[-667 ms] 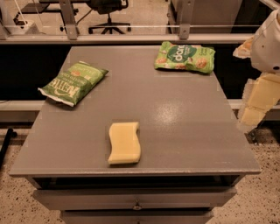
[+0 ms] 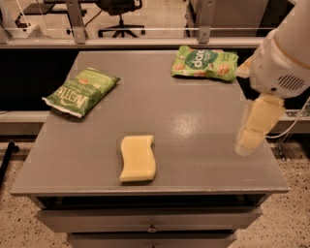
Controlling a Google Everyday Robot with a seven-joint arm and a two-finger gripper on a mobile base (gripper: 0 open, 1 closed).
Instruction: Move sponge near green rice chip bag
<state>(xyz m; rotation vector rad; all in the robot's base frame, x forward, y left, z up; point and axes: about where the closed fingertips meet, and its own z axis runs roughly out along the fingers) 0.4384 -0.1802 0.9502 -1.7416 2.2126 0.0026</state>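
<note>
The pale yellow sponge [image 2: 138,158] lies flat near the front edge of the grey table [image 2: 193,121], a little left of centre. The green rice chip bag [image 2: 204,62], light green with a dark round logo, lies at the table's back right. My gripper [image 2: 252,134] hangs from the white arm over the table's right edge, pointing down. It is well to the right of the sponge and in front of the rice chip bag, touching neither and holding nothing that I can see.
A green bag with white "Kettle" lettering [image 2: 81,91] lies at the table's left side. A drawer front [image 2: 150,220] runs below the front edge. An office chair [image 2: 120,14] and a metal rail [image 2: 145,42] stand behind the table.
The arm and gripper have moved left, from beyond the table's right side to above its right edge. The sponge and both bags have not moved.
</note>
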